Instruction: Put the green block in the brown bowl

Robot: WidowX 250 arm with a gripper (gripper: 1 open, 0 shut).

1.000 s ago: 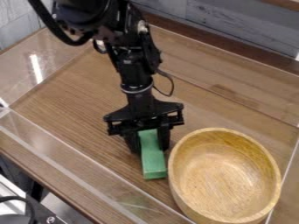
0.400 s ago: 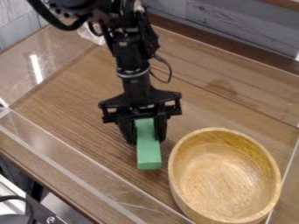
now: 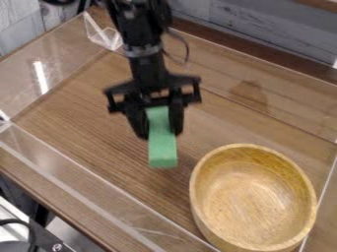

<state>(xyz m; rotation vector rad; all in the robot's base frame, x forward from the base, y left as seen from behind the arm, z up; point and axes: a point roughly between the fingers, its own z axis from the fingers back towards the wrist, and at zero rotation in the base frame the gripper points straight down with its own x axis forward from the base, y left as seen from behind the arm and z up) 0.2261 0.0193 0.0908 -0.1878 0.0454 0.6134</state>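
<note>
The green block point(image 3: 162, 144) hangs in the air, gripped at its upper end, its lower end tilted toward the front. My gripper point(image 3: 156, 116) is shut on it and points almost straight down over the wooden table. The brown bowl point(image 3: 254, 197) sits at the front right, empty, below and to the right of the block. The block is apart from the bowl's rim.
A clear plastic wall point(image 3: 79, 187) runs along the table's front and left sides. The wooden tabletop point(image 3: 79, 108) stretches to the left and behind the arm. A dark cable trails from the arm.
The gripper has risen with the green block, lifting it off the table, and has drifted slightly left in the picture. The bowl has not moved.
</note>
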